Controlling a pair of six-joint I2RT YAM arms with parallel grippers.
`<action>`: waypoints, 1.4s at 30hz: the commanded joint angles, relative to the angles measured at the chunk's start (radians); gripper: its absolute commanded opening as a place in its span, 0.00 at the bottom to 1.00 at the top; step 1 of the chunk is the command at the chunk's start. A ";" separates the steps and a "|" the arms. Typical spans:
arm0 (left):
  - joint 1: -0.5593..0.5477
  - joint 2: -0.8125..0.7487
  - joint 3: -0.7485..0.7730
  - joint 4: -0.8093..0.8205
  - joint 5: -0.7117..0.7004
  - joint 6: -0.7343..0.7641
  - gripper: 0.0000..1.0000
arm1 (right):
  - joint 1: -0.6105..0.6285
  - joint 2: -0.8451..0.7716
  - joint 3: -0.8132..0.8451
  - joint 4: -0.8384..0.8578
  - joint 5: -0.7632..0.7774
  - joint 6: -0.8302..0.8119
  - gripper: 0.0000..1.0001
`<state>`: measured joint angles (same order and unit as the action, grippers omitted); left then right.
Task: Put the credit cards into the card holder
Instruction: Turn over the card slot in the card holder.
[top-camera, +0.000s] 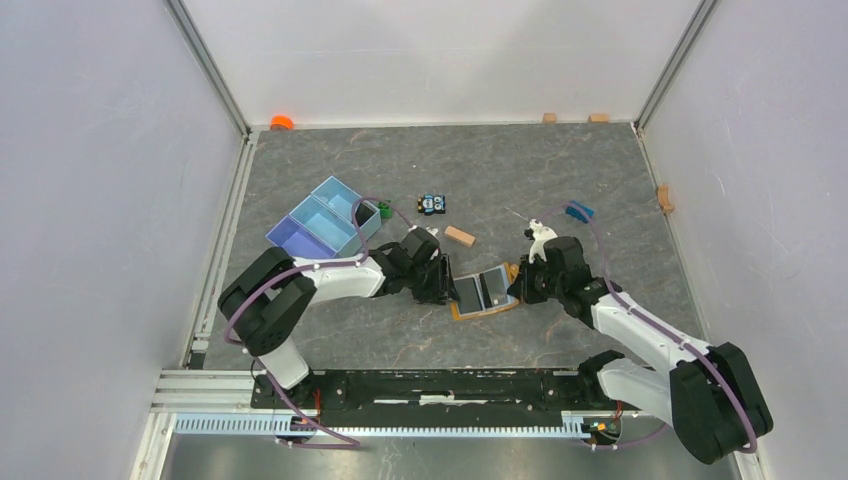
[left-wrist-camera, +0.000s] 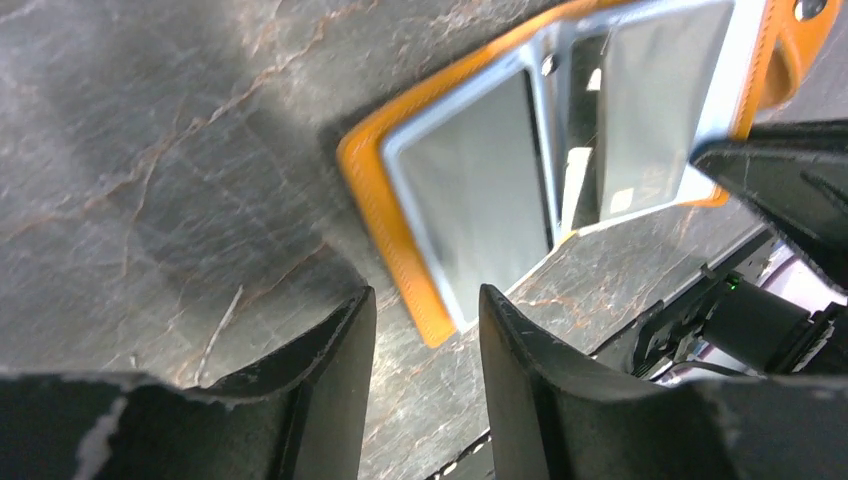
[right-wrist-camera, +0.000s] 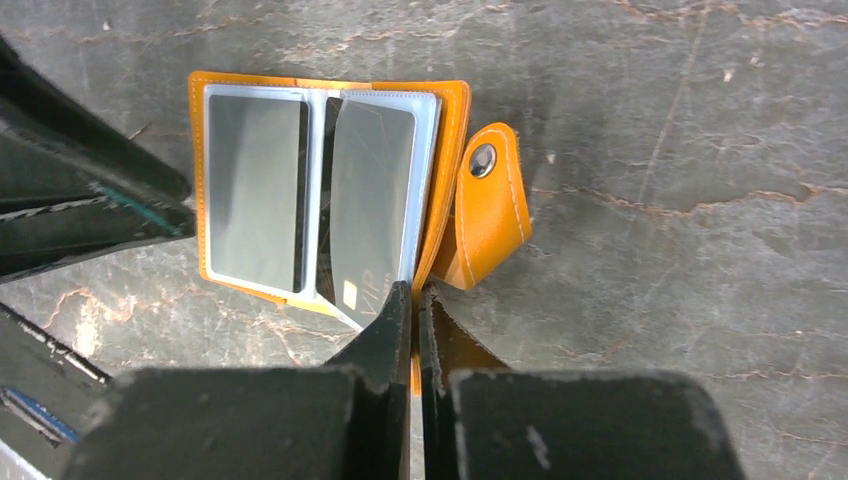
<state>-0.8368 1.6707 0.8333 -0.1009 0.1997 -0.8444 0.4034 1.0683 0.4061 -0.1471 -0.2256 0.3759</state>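
Note:
The orange card holder (right-wrist-camera: 455, 150) lies open on the table (top-camera: 485, 293), pale pockets facing up. A dark credit card (right-wrist-camera: 255, 190) sits in its left pocket. A second dark card (right-wrist-camera: 370, 200) with a chip stands in the right pocket, its lower end sticking out a little. My right gripper (right-wrist-camera: 415, 292) is shut on the right edge of the orange cover beside the snap tab (right-wrist-camera: 490, 200). My left gripper (left-wrist-camera: 425, 300) is open with nothing between its fingers; the card holder's (left-wrist-camera: 385, 210) corner lies just beyond its tips.
A light blue divided tray (top-camera: 325, 222) stands behind the left arm. A wooden block (top-camera: 460, 236), a small toy car (top-camera: 431, 204) and a green piece (top-camera: 384, 210) lie behind the card holder. A blue object (top-camera: 578, 211) lies at the right.

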 joint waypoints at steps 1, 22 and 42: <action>0.001 0.059 0.000 0.082 0.019 0.009 0.47 | 0.037 -0.029 0.051 -0.016 -0.030 0.000 0.05; 0.001 0.080 -0.004 0.070 -0.019 0.020 0.23 | 0.130 -0.057 0.088 0.001 -0.020 0.062 0.16; 0.001 0.095 0.004 0.064 -0.016 0.025 0.21 | 0.137 -0.079 0.091 -0.003 -0.020 0.072 0.22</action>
<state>-0.8314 1.7252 0.8349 -0.0113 0.2195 -0.8459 0.5350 1.0088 0.4564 -0.1596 -0.2352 0.4343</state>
